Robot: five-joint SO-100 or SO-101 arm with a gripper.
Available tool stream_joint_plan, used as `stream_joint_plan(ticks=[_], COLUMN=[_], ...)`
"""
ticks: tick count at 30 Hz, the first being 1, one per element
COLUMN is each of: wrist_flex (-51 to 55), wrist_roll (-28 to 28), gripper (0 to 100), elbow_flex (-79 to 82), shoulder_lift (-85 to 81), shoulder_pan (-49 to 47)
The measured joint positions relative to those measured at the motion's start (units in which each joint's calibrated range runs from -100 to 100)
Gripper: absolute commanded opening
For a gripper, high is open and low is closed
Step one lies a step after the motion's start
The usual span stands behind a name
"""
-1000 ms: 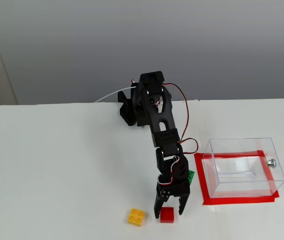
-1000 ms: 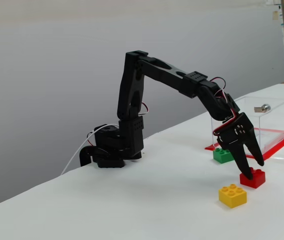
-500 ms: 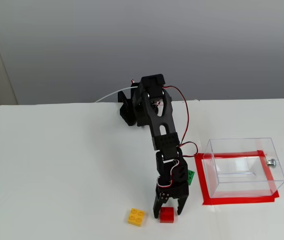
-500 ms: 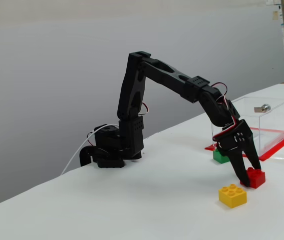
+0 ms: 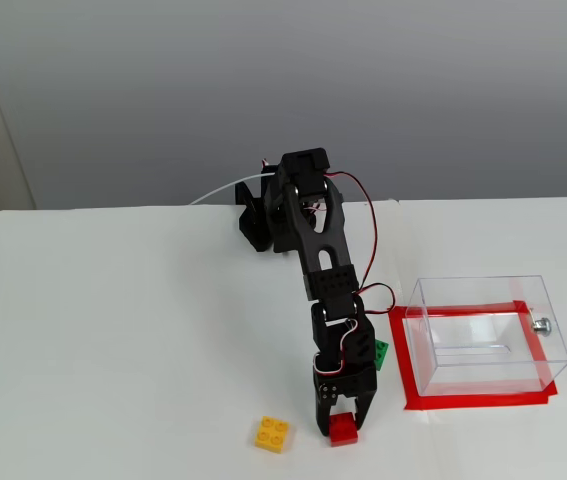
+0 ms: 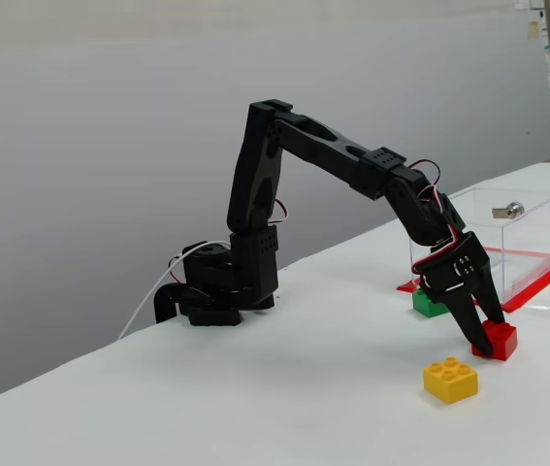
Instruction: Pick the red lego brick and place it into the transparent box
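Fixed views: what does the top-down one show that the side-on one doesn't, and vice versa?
Only the top-down fixed view shows the red tape outline framing the transparent box on all sides. Only the side-on fixed view shows the arm's side profile. Both show the gripper down at the brick, plus the yellow brick and green brick.

Bright even light, faint shadows, sharp focus, no glare
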Motion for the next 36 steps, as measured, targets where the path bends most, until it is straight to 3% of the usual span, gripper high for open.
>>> stream_joint_plan(ticks=[14,36], wrist_flex=[0.09,17.99], wrist_roll=[0.39,3.86], gripper=[2,3], elbow_flex=[0.00,0.00], shoulder_lift=[-4.82,-36.87], shoulder_pan=[0.64,0.64])
